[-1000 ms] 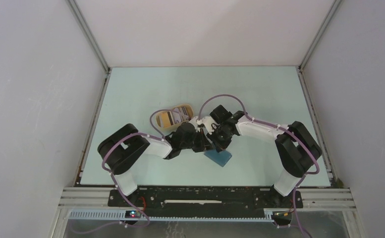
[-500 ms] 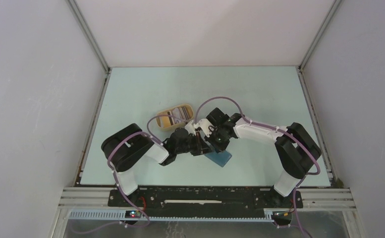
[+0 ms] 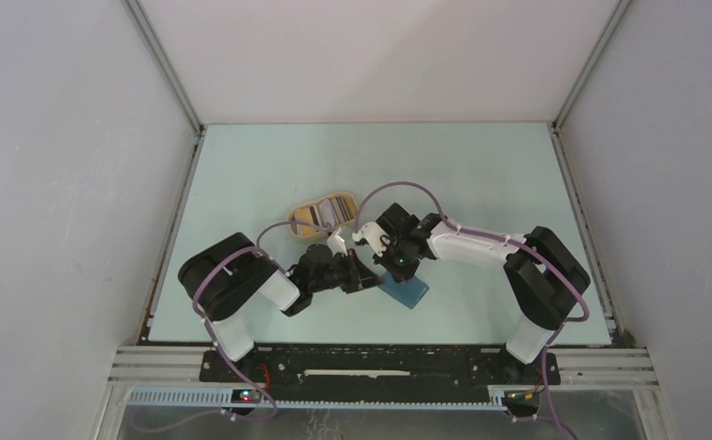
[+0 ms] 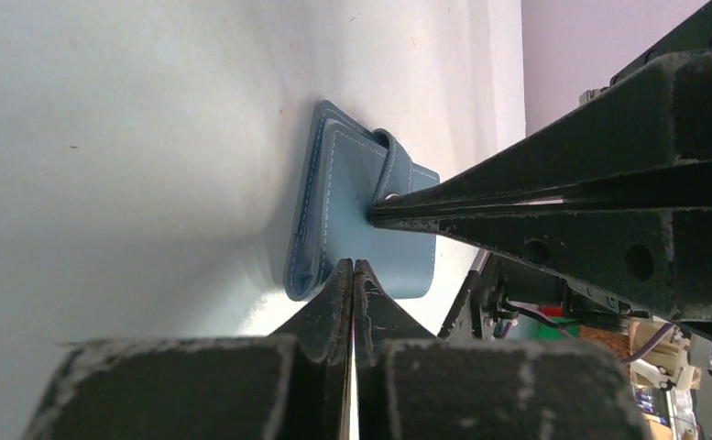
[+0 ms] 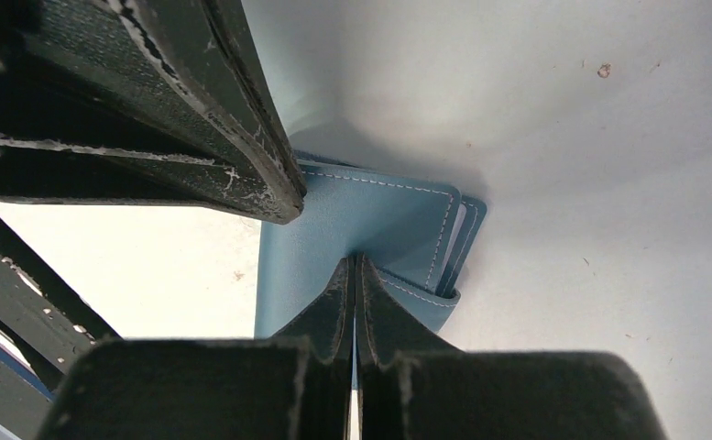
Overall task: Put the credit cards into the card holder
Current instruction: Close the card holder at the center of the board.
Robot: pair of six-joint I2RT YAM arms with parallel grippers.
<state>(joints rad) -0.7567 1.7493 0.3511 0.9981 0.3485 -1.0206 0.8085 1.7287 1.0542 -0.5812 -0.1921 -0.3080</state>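
The teal-blue card holder [image 3: 409, 293] lies folded on the table in front of both arms. It fills the middle of the left wrist view [image 4: 352, 183] and the right wrist view [image 5: 370, 229]. My left gripper [image 3: 371, 279] is shut, its tips [image 4: 353, 266] at the wallet's near edge. My right gripper [image 3: 395, 272] is shut, its tips [image 5: 353, 261] pressed on the wallet's cover beside the snap strap [image 5: 425, 298]. I cannot tell whether either pinches any leather. The credit cards [image 3: 334, 208] lie in the tan oval tray [image 3: 299, 223] behind the grippers.
The tray stands just behind the left wrist. White walls enclose the table on three sides. The right gripper's fingers [image 4: 553, 192] cross the left wrist view just above the wallet, and the left gripper's fingers [image 5: 196, 101] fill the upper left of the right wrist view.
The left gripper has shifted a little at the same height, and the right gripper has hardly moved. The left arm has pulled back from the tray, which now shows whole. The wallet has not moved.
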